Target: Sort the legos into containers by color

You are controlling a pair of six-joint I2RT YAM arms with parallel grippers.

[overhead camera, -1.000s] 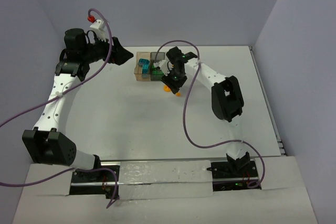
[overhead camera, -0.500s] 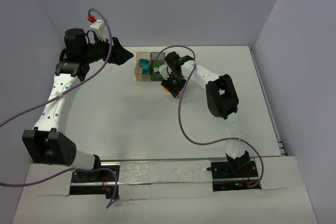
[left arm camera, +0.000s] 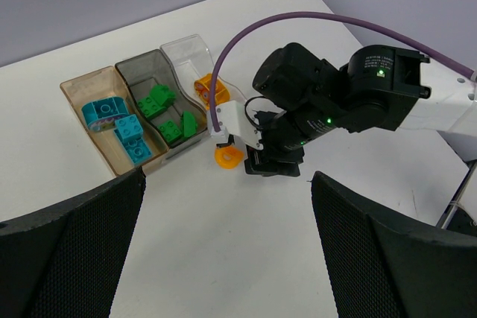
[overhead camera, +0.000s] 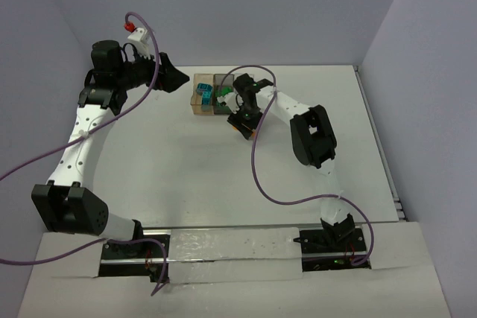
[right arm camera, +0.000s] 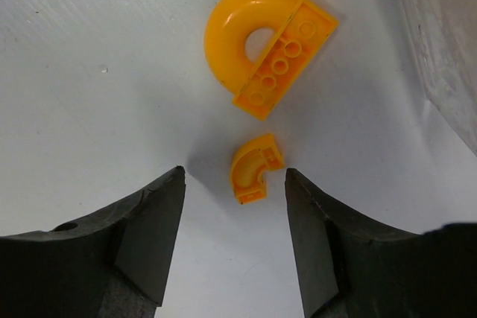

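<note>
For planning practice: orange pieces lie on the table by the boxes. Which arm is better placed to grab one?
Right: the right gripper, open, straddles the small orange arch; the left gripper sits away beyond the containers.

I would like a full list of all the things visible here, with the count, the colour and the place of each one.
containers: three joined in a row; orange-brown, smoky grey, clear; far part of the table
teal legos: three; orange-brown box
green legos: at least three; grey box
orange lego: one seen; clear box, partly behind a cable
large half ring: one, orange; on the table
small curved piece: one, orange; on the table
table: one, white
cables: two, purple; along the arms
left gripper: black, open, left of the containers
right gripper: black, open, straddling the small curved piece
</note>
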